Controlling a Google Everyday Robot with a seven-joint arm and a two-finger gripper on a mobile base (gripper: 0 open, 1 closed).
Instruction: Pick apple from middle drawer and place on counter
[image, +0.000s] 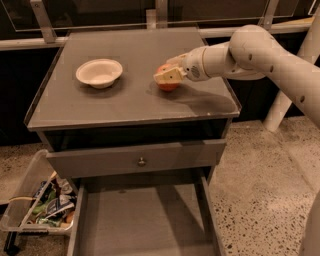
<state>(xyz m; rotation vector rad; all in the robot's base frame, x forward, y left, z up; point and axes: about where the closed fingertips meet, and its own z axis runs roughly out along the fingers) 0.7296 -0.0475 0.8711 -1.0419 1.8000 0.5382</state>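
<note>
The red apple (168, 85) rests on the grey counter (125, 107), right of its middle. My gripper (169, 75) reaches in from the right, and its pale fingers (164, 77) are opening around the apple's upper half. Below, the middle drawer (145, 220) is pulled out; its bare dark floor holds nothing that I can see.
A white bowl (99, 73) sits on the counter's left part. A closed drawer front with a round knob (141, 161) is above the open drawer. A clear bin of clutter (42, 205) stands on the floor at lower left. A railing runs behind the counter.
</note>
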